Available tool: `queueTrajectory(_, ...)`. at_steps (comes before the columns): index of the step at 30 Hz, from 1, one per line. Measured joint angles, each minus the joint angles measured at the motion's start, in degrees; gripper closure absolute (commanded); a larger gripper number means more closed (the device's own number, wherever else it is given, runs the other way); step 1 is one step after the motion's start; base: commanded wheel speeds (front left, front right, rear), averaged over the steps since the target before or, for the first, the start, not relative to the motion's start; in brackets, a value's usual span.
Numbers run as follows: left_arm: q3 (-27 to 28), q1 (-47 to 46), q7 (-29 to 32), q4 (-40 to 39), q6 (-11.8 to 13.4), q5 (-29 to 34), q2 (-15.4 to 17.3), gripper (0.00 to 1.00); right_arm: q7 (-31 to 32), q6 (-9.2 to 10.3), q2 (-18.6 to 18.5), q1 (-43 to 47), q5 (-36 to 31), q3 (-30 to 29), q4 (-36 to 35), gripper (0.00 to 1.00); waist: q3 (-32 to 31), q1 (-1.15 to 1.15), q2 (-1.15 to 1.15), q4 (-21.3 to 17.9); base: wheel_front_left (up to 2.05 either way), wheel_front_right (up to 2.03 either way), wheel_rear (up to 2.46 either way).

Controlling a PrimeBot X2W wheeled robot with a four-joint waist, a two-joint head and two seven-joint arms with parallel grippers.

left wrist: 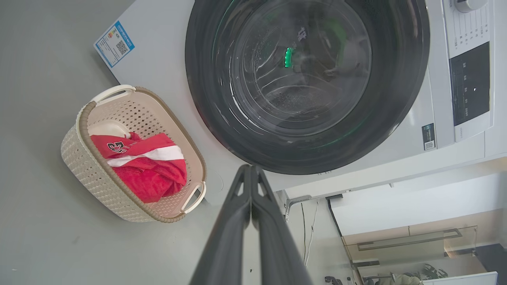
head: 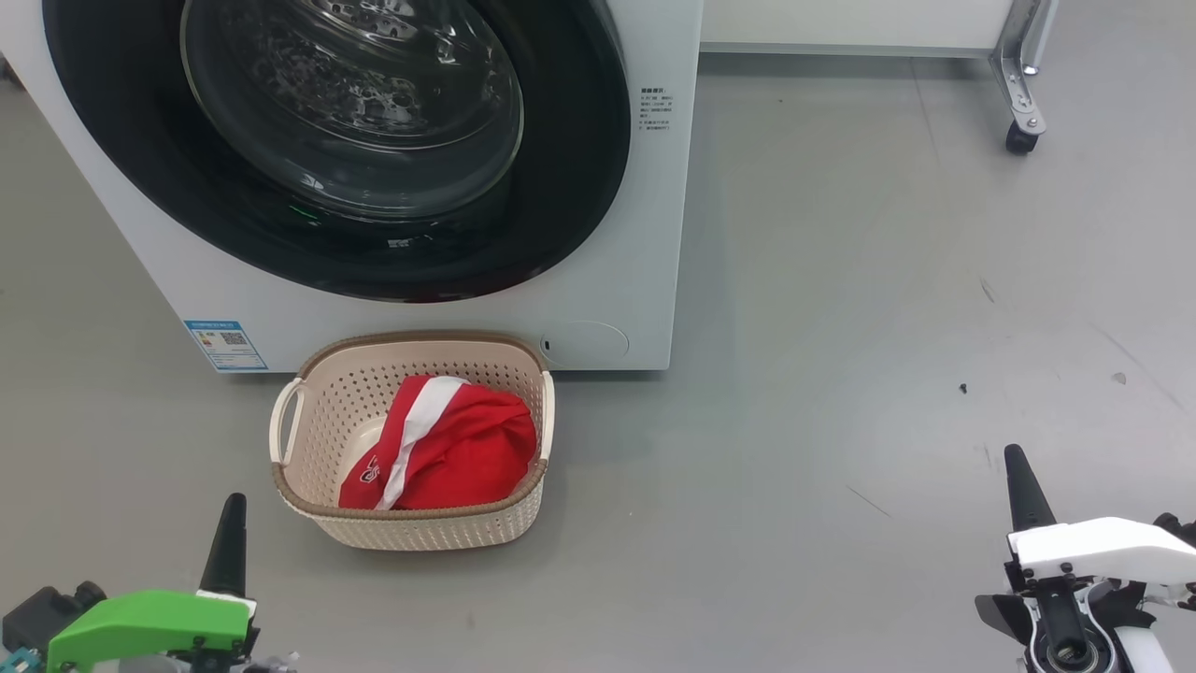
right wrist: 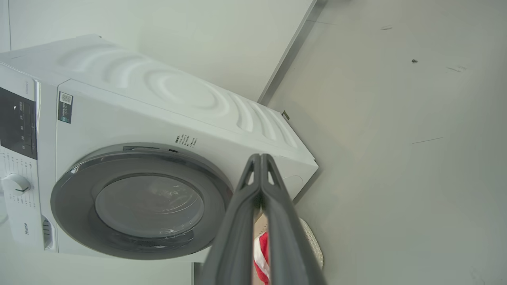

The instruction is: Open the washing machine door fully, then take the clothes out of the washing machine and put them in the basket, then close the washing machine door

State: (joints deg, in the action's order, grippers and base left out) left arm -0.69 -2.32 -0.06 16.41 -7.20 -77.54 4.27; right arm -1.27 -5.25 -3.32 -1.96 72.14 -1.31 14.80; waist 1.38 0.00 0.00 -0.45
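While left fingers (head: 227, 547) and right fingers (head: 1028, 495) sit clenched empty, clothes (head: 448, 458) lie in basket (head: 341, 393) ahead, nearer left

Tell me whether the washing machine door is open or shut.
Shut. The washing machine door sits flush against the white front of the washing machine, its dark rim covering the port all round.

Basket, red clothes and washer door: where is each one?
basket (head: 420, 529), head view, front perforated wall.
clothes (head: 467, 456), head view, red fabric lying in the basket.
washing machine door (head: 579, 168), head view, right side of its black rim.
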Motion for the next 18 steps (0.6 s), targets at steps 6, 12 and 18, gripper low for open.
queueTrajectory(6, 0.71, -0.02, 1.08, -0.18, 0.00, -3.28, -0.18, 1.00, 1.07, -0.24, -0.19, -0.36, 4.77, -0.59, 0.24, 1.00, -0.26, 0.00, 0.00, 0.10, 0.00, 0.00, 0.00)
queueTrajectory(12, 1.51, -0.05, 2.23, -0.29, 0.00, -6.68, -0.40, 1.00, 2.03, -0.68, -0.26, -0.53, 9.50, -1.30, 0.42, 1.00, -0.53, 0.00, 0.00, 0.19, 0.00, 0.00, 0.00)
queueTrajectory(18, 2.37, -0.11, 3.20, -0.49, 0.00, -9.92, -0.71, 1.00, 3.08, -0.78, -0.36, -0.82, 14.05, -1.97, 0.57, 1.00, -0.79, 0.00, 0.00, 0.29, 0.00, 0.00, 0.00)
